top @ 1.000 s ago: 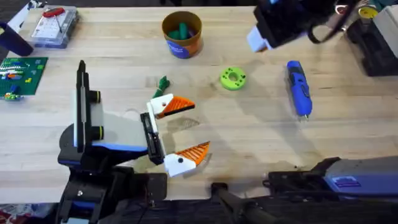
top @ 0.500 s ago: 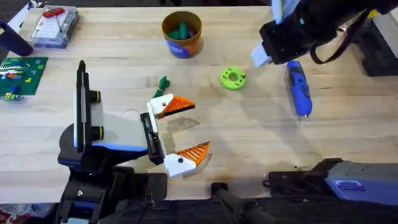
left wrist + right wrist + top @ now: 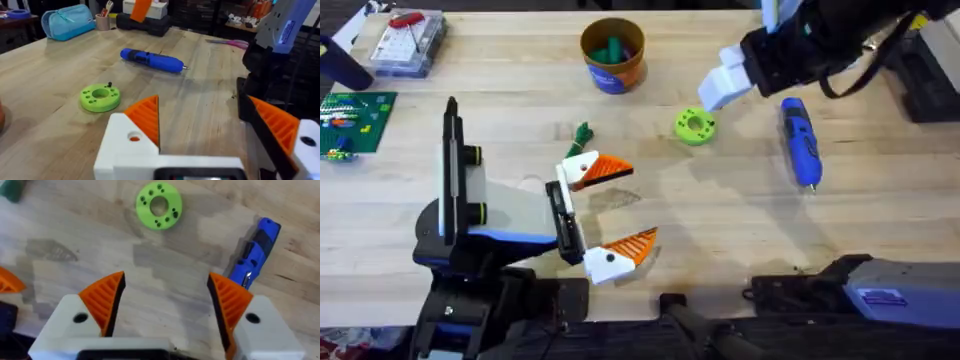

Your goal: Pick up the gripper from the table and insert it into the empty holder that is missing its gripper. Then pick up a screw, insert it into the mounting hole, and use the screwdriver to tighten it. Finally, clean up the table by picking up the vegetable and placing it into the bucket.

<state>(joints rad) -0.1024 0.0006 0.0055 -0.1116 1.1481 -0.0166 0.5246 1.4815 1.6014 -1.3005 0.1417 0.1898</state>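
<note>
Light wooden table (image 3: 720, 230) on which the following are laid: the bucket (image 3: 612, 55) at the far centre; the vegetable (image 3: 582, 133) nearer; a lime-green perforated disc (image 3: 695, 126); the screwdriver (image 3: 799, 141) to its right; a clear plastic case (image 3: 408, 42) and a green circuit board (image 3: 353, 120) at the left edge.

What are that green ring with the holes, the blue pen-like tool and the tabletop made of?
The green ring looks like matte plastic, possibly 3D-printed: flat even colour, no gloss. The blue tool, the screwdriver, seems smooth moulded plastic with a slight sheen, black trim and a thin metal-looking bit. The table looks like pale wood: visible grain and joined strips, with a dull finish.
</note>
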